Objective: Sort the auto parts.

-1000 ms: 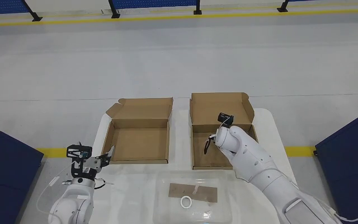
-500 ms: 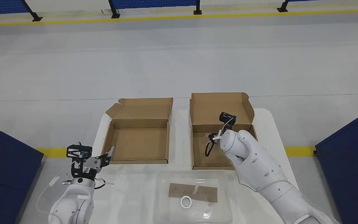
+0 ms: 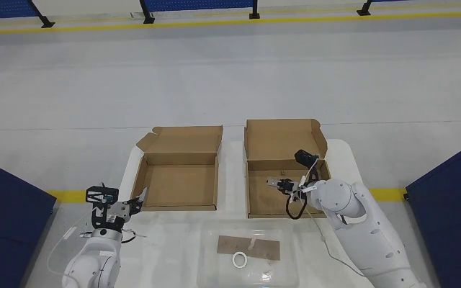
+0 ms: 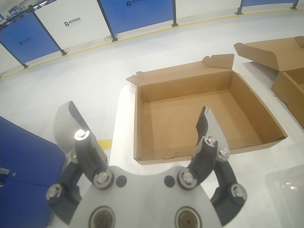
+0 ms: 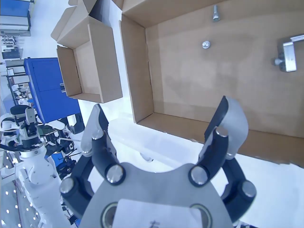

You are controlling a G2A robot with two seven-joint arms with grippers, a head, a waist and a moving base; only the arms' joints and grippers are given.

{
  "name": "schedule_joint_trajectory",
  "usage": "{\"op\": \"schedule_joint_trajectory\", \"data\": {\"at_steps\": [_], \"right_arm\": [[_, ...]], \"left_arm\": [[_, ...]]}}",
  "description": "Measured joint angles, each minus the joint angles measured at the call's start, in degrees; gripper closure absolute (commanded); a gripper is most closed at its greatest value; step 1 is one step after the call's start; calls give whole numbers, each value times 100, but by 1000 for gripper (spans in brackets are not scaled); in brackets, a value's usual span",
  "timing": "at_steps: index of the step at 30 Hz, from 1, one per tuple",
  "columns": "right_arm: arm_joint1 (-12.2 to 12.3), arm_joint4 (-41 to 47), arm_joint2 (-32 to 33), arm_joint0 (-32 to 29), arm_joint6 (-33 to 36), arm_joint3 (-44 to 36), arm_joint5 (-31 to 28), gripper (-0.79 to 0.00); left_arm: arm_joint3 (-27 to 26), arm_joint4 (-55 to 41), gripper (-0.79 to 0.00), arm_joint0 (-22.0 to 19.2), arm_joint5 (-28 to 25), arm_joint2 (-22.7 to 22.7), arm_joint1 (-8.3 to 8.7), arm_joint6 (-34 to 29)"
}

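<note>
ahead of r jaws: bolt [image 5: 215, 14] + bracket [image 5: 287, 55] lie in right box [image 5: 190, 84], well apart from jaws.
r gripper [image 5: 161, 102]: jaws wide, empty; arm swung out since 1 s ago.
l gripper [image 4: 137, 105]: jaws wide, empty, unmoved.
meaning: drop prob done, next pick due.

White table [image 3: 232, 194], open cardboard box [image 3: 180, 186], second open box [image 3: 261, 204] beside it, clear tray [image 3: 212, 245] near front edge.

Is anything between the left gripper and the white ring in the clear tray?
Only the clear tray's wall stands between the open left gripper and the white ring. Nothing covers the ring; a cardboard sheet lies next to it.
</note>
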Motion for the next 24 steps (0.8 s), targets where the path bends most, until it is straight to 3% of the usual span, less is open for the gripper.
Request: {"op": "schedule_joint_trajectory", "data": {"at_steps": [11, 14, 24], "right_arm": [[-2, 60, 27, -23, -32, -14, -49, -785], [26, 556, 294, -144, 148, -122, -360, -785], [258, 2905, 1708, -815, 2140, -127, -2232, -785]], "left_arm": [[0, 0, -785, 0, 0, 0, 0, 0], [0, 0, -785, 0, 0, 0, 0, 0], [0, 0, -785, 0, 0, 0, 0, 0]]}}
